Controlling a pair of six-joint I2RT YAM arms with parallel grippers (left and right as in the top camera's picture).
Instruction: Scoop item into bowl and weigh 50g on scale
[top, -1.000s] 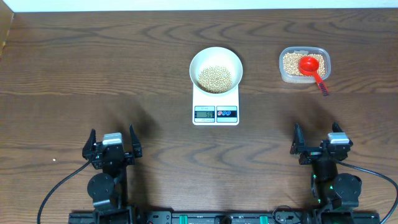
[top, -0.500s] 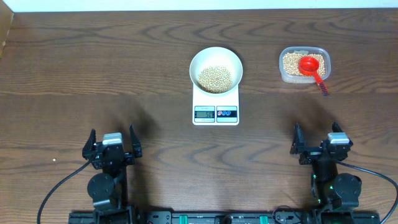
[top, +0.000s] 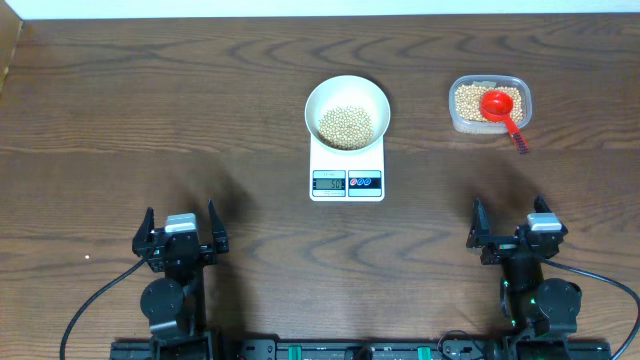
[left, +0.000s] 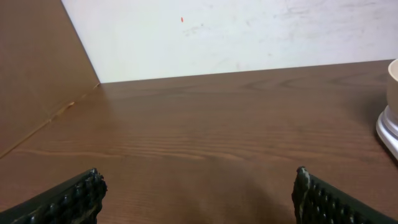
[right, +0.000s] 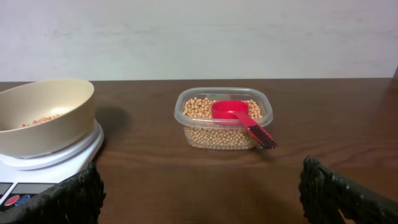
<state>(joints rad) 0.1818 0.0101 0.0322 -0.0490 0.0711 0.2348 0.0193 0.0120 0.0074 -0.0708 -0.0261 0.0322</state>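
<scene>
Wood table (top: 120, 100): no change over last sec, bowl (top: 347, 92) w/ beans (top: 346, 127) sits on scale (top: 330, 160), scoop (top: 497, 103) parked in tub (top: 454, 118) right of scale, left gripper (top: 180, 215) & right gripper (top: 508, 210) open, empty, near side of scale, so scooping prob. done.

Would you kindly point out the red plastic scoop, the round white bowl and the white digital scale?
Red plastic scoop (top: 496, 102): overhead view, cup.
Round white bowl (top: 347, 92): overhead view, bare wall.
White digital scale (top: 347, 181): overhead view, front panel.

Robot lab, wooden table (top: 120, 110), plain white wall (left: 261, 31)
</scene>
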